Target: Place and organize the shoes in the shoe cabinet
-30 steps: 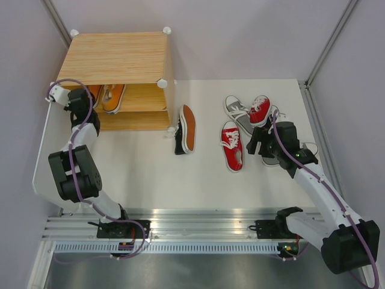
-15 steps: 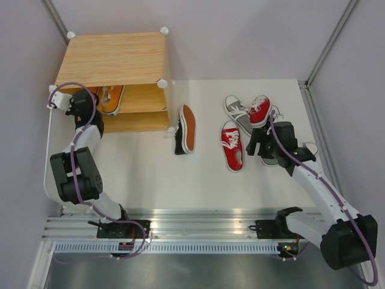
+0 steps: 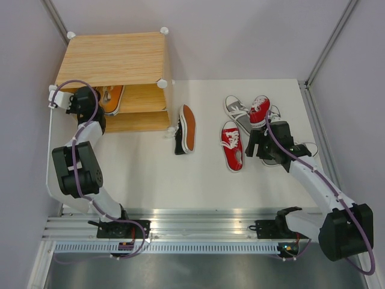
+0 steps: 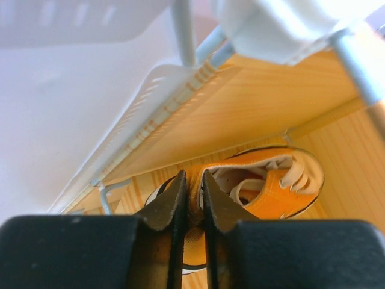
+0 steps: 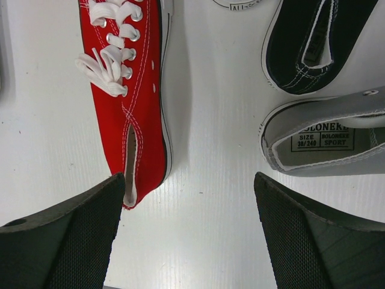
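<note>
**Left arm.** The left gripper [image 4: 192, 191] is pressed nearly together, pinching the heel rim of an orange sneaker [image 4: 267, 186]. The sneaker lies on the inner shelf [image 3: 143, 96] of the shoe cabinet [image 3: 114, 57], in the upper compartment, toe pointing away from the wrist. A second orange sneaker [image 3: 113, 96] shows beside it from above.

- Change over the last second: the wrist has turned and shifted only slightly.
- The pinch is starting to loosen.
- Reading: the sneaker is being nudged into line on the shelf and has not been let go.
- Both orange sneakers appear to be inside, so this pair looks close to done.

**Right arm.** The right gripper [image 5: 189, 186] is spread wide and holds nothing. It hangs over bare table [image 3: 138, 162], between the heel of a red sneaker [image 5: 129, 90] and the heel of a grey sneaker [image 5: 325, 138].

- Change: it has drifted only slightly toward the red sneaker, and the fingers have stayed apart.
- Reading: it is staged for the next pick but has not committed to either shoe.

**Still outside the cabinet (six):**

- the red and grey sneakers under the right wrist
- a black sneaker [image 5: 301, 42] just beyond the grey one
- another red sneaker [image 3: 260, 109], resting partly on another grey sneaker [image 3: 234, 108]
- a black sneaker on its side [image 3: 185, 129], near the cabinet's right front corner

**Judgement.** The task is roughly a quarter done. The lower compartment looks unused from above, though its depth is hidden. The tipped black sneaker will likely need righting before it can be shelved.
</note>
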Controlling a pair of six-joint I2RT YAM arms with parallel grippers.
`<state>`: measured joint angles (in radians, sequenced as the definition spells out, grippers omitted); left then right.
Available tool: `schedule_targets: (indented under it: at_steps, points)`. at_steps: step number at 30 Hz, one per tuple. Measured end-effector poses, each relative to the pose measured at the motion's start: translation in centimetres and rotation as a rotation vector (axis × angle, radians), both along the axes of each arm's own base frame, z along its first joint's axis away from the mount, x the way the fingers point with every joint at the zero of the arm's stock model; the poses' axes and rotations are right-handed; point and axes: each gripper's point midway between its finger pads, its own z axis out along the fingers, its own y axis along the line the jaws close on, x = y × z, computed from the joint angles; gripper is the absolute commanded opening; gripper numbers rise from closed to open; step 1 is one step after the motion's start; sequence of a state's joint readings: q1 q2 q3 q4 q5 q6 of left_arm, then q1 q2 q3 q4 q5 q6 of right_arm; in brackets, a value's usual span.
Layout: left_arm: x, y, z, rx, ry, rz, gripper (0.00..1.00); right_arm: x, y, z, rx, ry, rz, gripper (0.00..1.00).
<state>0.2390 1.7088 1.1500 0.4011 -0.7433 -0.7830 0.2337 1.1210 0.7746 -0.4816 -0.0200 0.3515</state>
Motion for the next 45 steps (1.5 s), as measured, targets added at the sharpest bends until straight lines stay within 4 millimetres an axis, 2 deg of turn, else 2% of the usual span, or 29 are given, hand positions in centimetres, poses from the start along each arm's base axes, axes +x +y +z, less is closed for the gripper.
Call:
schedule_targets:
  at_steps: [3,4,6,8,11,18,23,30,39,43,45]
  points:
    - [0.3,0.0,0.4,0.010,-0.017,0.018,0.22,0.0,-0.2,-0.5,-0.013,0.014,-0.007,0.91]
    - [0.5,0.1,0.6,0.012,-0.022,0.022,0.29,0.0,-0.3,-0.5,-0.017,0.013,-0.010,0.91]
    - [0.8,0.1,0.7,0.014,-0.027,0.025,0.34,0.1,-0.4,-0.5,-0.022,0.012,-0.011,0.91]
    - [1.0,0.1,0.5,0.014,-0.024,0.022,0.46,0.1,-0.4,-0.5,-0.024,0.012,-0.011,0.91]
    - [1.1,0.0,0.2,0.015,-0.009,0.011,0.56,0.1,-0.5,-0.5,-0.027,0.012,-0.011,0.91]
    - [1.8,-2.2,0.4,0.040,0.035,-0.073,0.73,0.1,-0.5,-0.3,-0.026,0.005,-0.011,0.91]
    - [1.0,-3.8,1.8,0.052,0.055,-0.138,0.79,0.2,-0.4,0.1,-0.021,-0.011,-0.011,0.91]
    - [-0.6,-5.1,4.1,0.060,0.058,-0.199,0.82,0.4,-0.4,0.5,-0.017,-0.029,-0.011,0.91]
    - [-2.6,-8.0,2.8,0.051,0.146,-0.365,0.83,0.4,0.0,1.4,0.006,-0.061,0.002,0.91]
    - [-2.8,-9.4,2.8,0.088,0.197,-0.453,0.83,0.3,0.1,1.8,0.016,-0.073,0.008,0.91]
    - [-2.8,-9.9,2.5,0.106,0.225,-0.483,0.79,0.3,0.2,2.0,0.021,-0.081,0.011,0.91]
